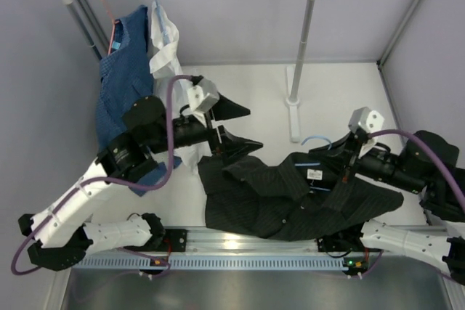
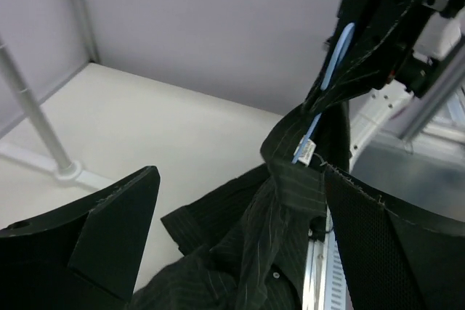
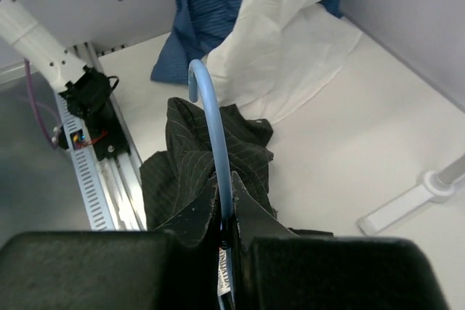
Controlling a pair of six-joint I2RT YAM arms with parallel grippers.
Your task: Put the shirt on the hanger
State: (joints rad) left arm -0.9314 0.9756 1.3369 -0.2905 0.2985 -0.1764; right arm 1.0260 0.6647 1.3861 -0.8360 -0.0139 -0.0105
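Currently my left tool [image 1: 234, 128] stands spread wide and empty beside the black pinstriped shirt [image 1: 290, 205] heaped on the white surface [image 1: 349, 99], while my right tool [image 3: 227, 230] pinches the thin light-blue wire hanger [image 3: 213, 125] at its collar.

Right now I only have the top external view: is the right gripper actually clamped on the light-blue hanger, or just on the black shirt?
Observer: The right wrist view shows the right gripper shut on the light-blue hanger below its hook, with black shirt fabric bunched at the fingertips.
Operator: Is the left gripper holding anything?
Observer: No. The left wrist view shows the left gripper wide open, gripping nothing; the black shirt hangs from the right gripper beyond it.
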